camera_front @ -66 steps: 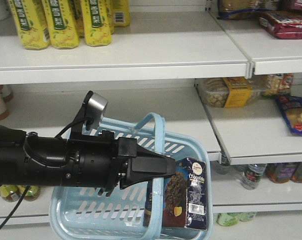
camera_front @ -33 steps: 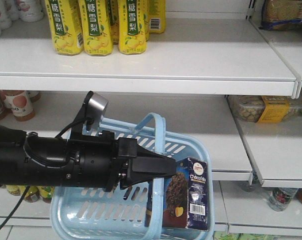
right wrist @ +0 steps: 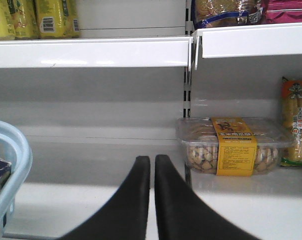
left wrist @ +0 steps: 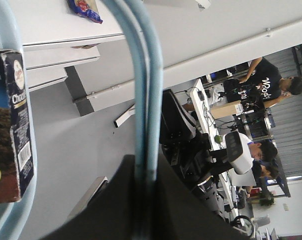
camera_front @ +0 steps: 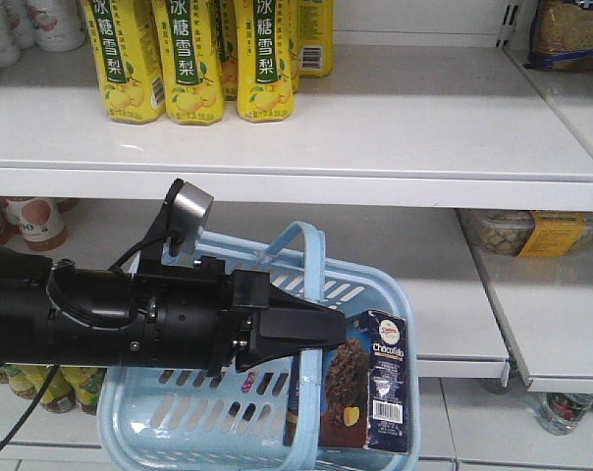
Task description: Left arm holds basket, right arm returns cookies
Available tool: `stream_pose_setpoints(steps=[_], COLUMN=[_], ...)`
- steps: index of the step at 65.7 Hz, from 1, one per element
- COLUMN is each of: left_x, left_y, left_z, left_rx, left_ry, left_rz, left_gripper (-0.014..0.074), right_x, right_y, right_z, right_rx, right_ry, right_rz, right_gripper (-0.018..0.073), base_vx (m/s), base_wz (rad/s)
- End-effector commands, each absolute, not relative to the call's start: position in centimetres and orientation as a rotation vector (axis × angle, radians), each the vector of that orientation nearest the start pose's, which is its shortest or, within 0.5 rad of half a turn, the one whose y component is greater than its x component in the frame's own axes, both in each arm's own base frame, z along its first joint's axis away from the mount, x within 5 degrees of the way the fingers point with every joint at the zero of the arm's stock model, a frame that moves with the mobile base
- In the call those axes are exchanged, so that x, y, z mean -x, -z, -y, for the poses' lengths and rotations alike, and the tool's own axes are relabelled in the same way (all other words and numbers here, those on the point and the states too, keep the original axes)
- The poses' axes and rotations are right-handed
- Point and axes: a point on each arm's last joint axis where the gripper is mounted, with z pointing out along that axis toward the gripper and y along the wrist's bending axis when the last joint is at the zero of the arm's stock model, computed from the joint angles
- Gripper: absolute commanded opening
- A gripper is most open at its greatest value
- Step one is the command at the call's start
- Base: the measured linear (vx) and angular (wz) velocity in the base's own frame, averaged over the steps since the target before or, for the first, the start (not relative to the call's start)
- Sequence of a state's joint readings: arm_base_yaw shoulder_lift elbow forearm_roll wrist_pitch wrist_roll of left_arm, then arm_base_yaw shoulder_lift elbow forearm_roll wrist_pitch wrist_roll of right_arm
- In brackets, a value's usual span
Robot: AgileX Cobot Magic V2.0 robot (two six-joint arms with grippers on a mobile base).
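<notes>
The left arm [camera_front: 110, 324] is being held out roughly level, entering from the left edge of the front view and pointing right, with the silver camera block [camera_front: 190, 208] riding on top of it. The left end effector [camera_front: 321, 329] is being kept clamped on the basket [camera_front: 169, 427]. In the left wrist view both arched handles [left wrist: 147, 75] are being pinched together where they run into the dark jaws. The basket is being carried hanging under the wrist, in front of the middle shelf [camera_front: 395, 245] and apart from it.

The cookies [camera_front: 370, 392] are being carried inside the basket, standing upright against its right-hand wall, with the barcode label facing the camera and the top sticking above the rim.

The right end effector [right wrist: 152, 172] is being held low and level, pointed at the shelving. Its fingers [right wrist: 136, 200] are being pressed together to a thin slit, with nothing between them and nothing touched. A clear snack tub [right wrist: 231, 147] is being seen on the shelf just right of the fingers. Yellow bottles [camera_front: 193, 59] are being seen on the top shelf, above the left arm.
</notes>
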State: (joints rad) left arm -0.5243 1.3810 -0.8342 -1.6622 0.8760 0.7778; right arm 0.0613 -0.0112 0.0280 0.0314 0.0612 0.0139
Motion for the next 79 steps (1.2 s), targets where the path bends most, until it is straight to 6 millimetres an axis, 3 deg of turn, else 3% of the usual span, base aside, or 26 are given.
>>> stream_pose_setpoints(steps=[1, 79], left_x=[-19.84, -19.84], left_y=[-32.48, -32.48], left_z=[19.9, 19.9], left_rx=[-0.234, -0.234], left_ry=[1.875, 1.876], left_rz=[-2.072, -2.072], left_gripper=[-0.0003, -0.0003], right_x=[-5.62, -5.62], right_y=[-19.95, -19.95], right_z=[-0.34, -0.34], right_rx=[0.02, 0.02], right_ry=[-0.075, -0.075], right_rz=[-1.499, -1.499], right_gripper=[-0.0011, -0.0011], base_vx=[0.07, 0.04], base_wz=[0.0, 0.0])
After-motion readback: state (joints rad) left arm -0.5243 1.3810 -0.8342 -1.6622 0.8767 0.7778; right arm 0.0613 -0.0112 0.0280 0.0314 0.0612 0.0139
